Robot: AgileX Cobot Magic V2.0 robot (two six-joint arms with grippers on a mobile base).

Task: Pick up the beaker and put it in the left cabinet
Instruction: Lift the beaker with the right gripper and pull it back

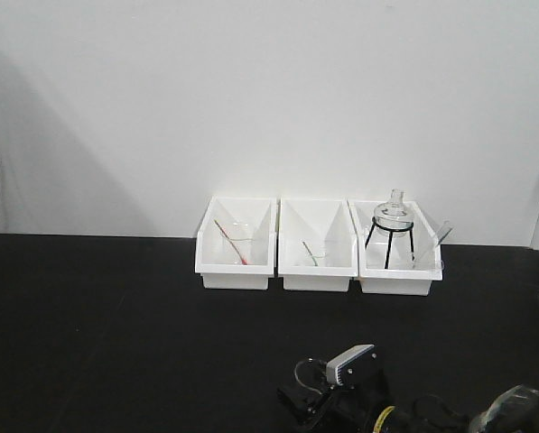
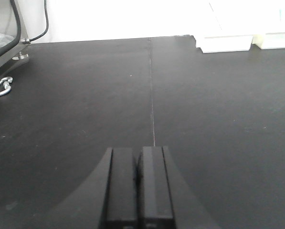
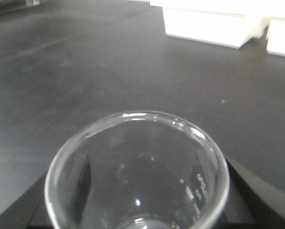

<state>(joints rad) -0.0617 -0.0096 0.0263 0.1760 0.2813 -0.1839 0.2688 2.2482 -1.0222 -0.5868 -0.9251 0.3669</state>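
Observation:
The beaker (image 3: pixel 142 157), clear glass with white graduation marks, fills the lower part of the right wrist view, seen from above its rim. My right gripper (image 3: pixel 141 202) is shut on it, with dark fingers (image 3: pixel 251 191) on either side, holding it over the black table (image 3: pixel 109 71). In the front view the right arm (image 1: pixel 350 392) sits at the bottom edge, with a blurred glassy shape (image 1: pixel 515 404) beside it. My left gripper (image 2: pixel 138 155) is shut and empty, low over the black table (image 2: pixel 85 105). Only part of the left cabinet is in view.
Three white bins (image 1: pixel 319 245) stand in a row at the back by the wall. The right one holds a round flask on a black tripod (image 1: pixel 394 227); the others hold glassware with coloured rods. The grey footed left cabinet and a metal hook (image 2: pixel 0 87) lie far left.

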